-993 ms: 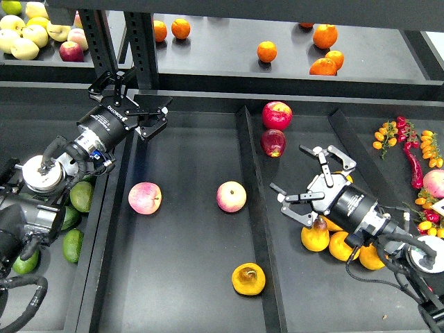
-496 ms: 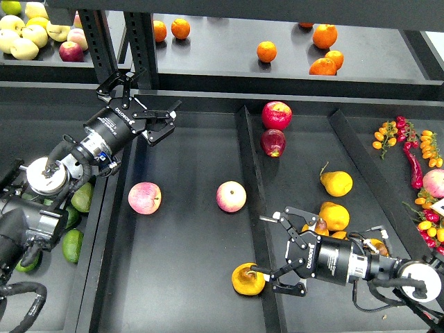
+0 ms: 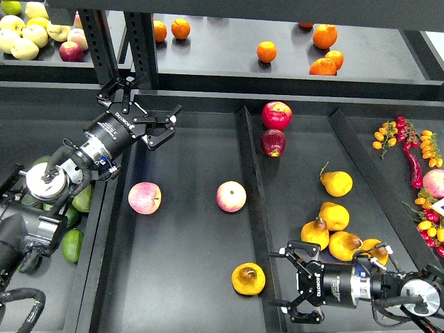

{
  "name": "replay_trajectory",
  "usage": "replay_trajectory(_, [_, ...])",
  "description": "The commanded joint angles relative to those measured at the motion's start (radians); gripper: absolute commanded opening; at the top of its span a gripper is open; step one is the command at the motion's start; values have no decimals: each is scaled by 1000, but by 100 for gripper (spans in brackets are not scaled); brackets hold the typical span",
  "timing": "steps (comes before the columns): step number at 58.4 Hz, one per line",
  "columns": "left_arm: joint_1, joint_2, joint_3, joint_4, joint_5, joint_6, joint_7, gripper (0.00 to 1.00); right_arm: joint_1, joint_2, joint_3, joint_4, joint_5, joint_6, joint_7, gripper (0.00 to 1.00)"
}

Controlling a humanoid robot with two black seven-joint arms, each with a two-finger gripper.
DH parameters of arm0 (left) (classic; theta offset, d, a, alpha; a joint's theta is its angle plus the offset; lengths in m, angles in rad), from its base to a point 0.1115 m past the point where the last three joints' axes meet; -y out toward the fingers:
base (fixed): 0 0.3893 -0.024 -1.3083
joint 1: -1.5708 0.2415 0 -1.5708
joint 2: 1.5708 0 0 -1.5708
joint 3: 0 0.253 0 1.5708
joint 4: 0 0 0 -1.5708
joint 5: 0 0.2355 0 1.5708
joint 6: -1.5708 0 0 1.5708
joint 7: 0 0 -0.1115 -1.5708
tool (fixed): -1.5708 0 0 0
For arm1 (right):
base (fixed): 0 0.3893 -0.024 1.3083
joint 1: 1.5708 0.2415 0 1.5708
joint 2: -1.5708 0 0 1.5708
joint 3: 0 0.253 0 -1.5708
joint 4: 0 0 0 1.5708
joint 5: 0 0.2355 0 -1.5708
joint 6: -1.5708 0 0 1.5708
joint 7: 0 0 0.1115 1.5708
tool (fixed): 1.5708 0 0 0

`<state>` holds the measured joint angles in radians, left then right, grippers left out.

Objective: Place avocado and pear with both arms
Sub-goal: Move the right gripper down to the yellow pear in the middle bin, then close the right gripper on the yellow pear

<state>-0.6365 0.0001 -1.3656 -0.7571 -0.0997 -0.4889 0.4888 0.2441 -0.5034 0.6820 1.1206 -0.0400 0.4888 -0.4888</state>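
- R gripper is sitting low at the front w/ fingers spread wide, holding nothing; it's pointing left at the divider of the mid tray.
- Pear is lying just left of that gripper, apart from it, in the front R corner of the mid tray, dark dimple facing up.
- R arm is running in from the R edge, lying below a cluster of yellow pears in the R tray.
- L gripper is hanging over the back L corner of the mid tray, fingers wide apart, empty.
- L arm is coming in from the L edge, crossing over the avocados in the L bin; can't tell which is the task avocado.
- 2 pink apples are resting mid tray, well apart from the pear.
- 2 red apples are lying at the back of the R tray.
- Oranges are sitting on the back shelf.
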Motion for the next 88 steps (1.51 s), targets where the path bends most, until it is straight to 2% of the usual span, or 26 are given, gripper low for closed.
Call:
replay_trajectory(1, [0, 0, 0, -1, 0, 0, 0, 99, -2, 25, -18, -28, -9, 0, 0, 99])
replay_trajectory(35, [11, 0, 13, -13, -2, 0, 0, 99, 41, 146, -32, -177, -32, 0, 0, 97])
replay_trajectory(56, [12, 0, 20, -16, -2, 0, 0, 99, 46, 194, -21, -248, -32, 0, 0, 85])
replay_trajectory(88, [23, 0, 20, -16, -2, 0, 0, 99, 61, 243, -13, -321, -32, 0, 0, 58])
